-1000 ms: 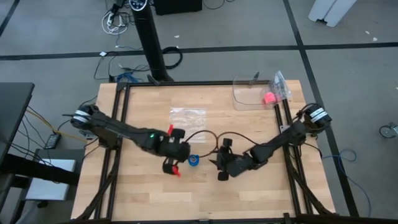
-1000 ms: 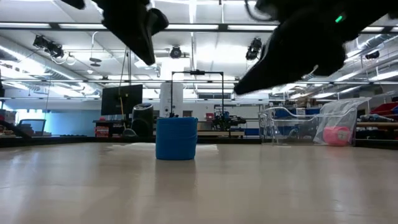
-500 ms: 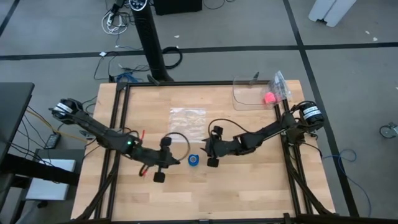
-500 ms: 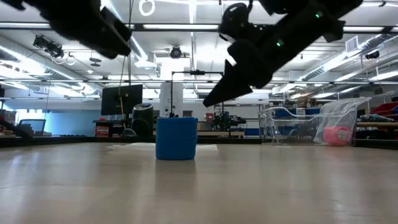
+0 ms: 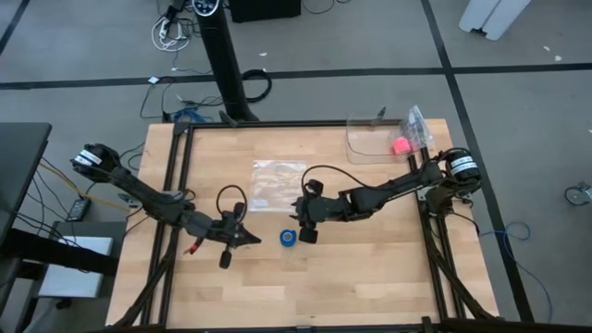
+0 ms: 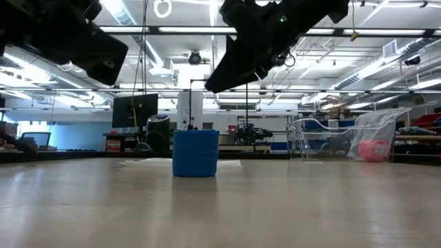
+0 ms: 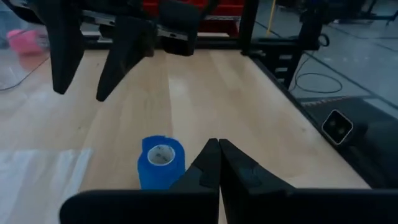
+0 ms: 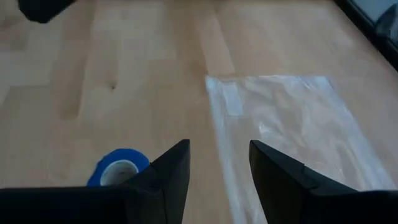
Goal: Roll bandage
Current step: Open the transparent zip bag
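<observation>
Claws both empty, neither touching the work. Left claw (image 5: 248,238) hangs over the desk (image 5: 370,277) with its fingers (image 7: 211,163) pressed together tip to tip, nothing between them. Bandage (image 5: 289,239) sits just off the closed tips, on the side toward the right arm: a bright blue, hollow-centred coil standing on end on the bare wood, clear of the fingers. In the left wrist view the coil (image 7: 161,162) shows just beside the closed tips, apart from them.

Right claw (image 5: 302,225) is spread, gap between its fingers (image 8: 169,167) open and holding nothing. It hovers above the desk just beside the coil, on the coil's far side from the left claw; no contact. Seen past the right claw, the coil (image 8: 119,167) lies beside one finger, not between the two. A clear plastic sheet (image 5: 277,172) lies flat on the desk beyond the right claw.
</observation>
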### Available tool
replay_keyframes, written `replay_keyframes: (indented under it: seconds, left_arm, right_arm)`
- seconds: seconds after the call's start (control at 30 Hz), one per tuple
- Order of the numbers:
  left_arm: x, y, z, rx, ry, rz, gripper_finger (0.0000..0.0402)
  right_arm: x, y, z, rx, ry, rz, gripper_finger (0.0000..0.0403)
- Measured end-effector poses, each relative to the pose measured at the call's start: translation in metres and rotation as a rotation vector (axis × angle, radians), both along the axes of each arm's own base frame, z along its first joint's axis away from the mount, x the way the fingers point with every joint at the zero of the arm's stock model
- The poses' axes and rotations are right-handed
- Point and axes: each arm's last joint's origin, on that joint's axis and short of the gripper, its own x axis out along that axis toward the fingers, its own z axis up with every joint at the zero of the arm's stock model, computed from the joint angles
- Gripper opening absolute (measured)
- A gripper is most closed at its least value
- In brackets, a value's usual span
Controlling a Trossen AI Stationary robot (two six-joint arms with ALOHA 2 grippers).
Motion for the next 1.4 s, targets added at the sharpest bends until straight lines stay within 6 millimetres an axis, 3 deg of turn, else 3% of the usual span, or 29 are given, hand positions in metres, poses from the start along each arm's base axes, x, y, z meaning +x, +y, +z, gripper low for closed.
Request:
replay_keyframes:
  seconds: [0.23,0.37,0.5,0.63,0.73,0.93,1.07,1.4]
  left_arm:
    - [-0.001,0.002,-0.003,0.005,0.013,0.048,0.0005]
    - [-0.001,0.005,-0.004,0.055,0.014,0.14,0.0005]
    - [-0.001,0.012,-0.008,0.103,0.038,0.245,0.0005]
    - [0.002,0.015,-0.007,0.101,0.027,0.225,0.0005]
    - [0.003,0.016,-0.005,0.094,0.016,0.185,0.0005]
    - [0.005,0.017,-0.003,0.108,-0.006,0.156,0.0005]
    - [0.005,0.017,-0.003,0.117,0.002,0.152,0.0005]
    - [0.004,0.017,-0.005,0.127,0.015,0.153,0.0005]
  right_arm:
    - [-0.001,-0.012,-0.004,-0.039,0.048,-0.027,0.0164]
    - [0.005,-0.025,-0.007,0.006,0.048,0.045,0.0164]
    - [0.019,-0.039,-0.024,0.087,0.03,0.124,0.0165]
    - [0.031,-0.055,-0.049,0.069,0.097,0.108,0.0165]
    - [0.047,-0.061,-0.057,0.045,0.114,0.111,0.0164]
    - [0.069,-0.063,-0.076,-0.023,0.223,0.114,0.015]
    - [0.079,-0.063,-0.076,-0.023,0.216,0.115,0.0145]
    - [0.081,-0.061,-0.081,0.018,0.246,0.172,0.0145]
